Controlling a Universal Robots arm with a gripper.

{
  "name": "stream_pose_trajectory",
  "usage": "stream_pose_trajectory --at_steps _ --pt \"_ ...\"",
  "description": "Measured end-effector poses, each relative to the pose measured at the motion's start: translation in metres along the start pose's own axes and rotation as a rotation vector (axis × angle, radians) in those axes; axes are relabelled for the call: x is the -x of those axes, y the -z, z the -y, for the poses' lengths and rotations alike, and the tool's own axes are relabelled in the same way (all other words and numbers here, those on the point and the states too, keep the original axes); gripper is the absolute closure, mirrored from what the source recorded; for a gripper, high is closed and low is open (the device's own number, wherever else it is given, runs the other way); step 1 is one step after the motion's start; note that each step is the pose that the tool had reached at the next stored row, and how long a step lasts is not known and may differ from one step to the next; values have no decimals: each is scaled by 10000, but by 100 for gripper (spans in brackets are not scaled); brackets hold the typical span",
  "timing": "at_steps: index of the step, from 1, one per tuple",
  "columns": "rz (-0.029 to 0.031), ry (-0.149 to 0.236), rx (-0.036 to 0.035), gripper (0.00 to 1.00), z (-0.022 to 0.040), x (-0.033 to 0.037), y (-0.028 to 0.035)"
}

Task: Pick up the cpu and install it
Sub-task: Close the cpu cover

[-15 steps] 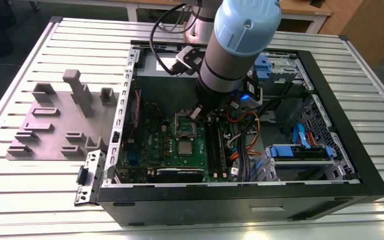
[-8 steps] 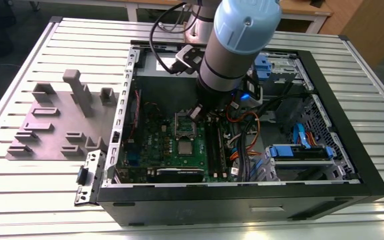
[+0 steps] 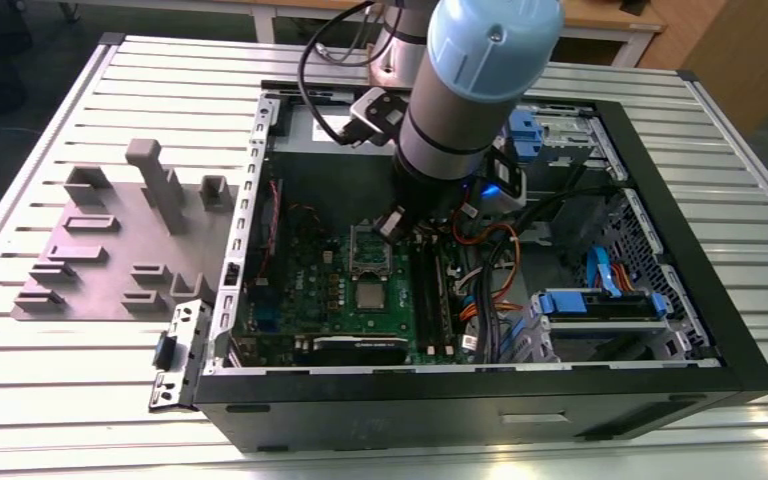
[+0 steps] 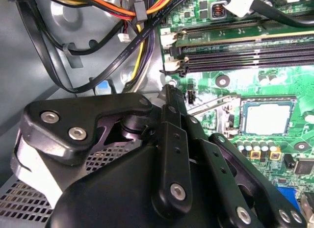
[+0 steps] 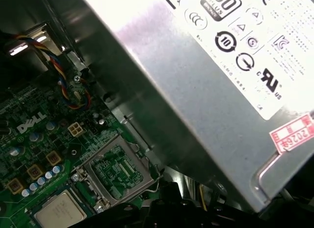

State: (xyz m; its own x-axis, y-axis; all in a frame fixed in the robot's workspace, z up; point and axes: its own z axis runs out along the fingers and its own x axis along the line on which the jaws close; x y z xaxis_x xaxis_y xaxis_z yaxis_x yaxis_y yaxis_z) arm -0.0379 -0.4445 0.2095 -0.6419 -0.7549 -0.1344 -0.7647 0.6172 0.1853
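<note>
1. A table (image 3: 91, 400) of pale ribbed metal slats carries everything.
2. An open black computer case (image 3: 491, 400) lies on its side on the slats, toward the exterior view's right (its open face turned upward).
3. A flat grey fixture plate (image 3: 104, 270) with raised blocks and upright posts rests on the slats, just beside the case on the exterior view's left.

- The gripper (image 4: 169, 98) has its fingertips hidden behind its own black linkage in the second wrist view.
- The cpu (image 5: 60, 213), beside the socket frame (image 5: 117, 170), is cut off by the picture's edge.
</note>
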Motion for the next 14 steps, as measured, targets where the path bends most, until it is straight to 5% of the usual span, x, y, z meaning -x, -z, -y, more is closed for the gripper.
stream_pose_trajectory --at_steps 14 --pt "-65 -5 -55 89 -24 3 77"
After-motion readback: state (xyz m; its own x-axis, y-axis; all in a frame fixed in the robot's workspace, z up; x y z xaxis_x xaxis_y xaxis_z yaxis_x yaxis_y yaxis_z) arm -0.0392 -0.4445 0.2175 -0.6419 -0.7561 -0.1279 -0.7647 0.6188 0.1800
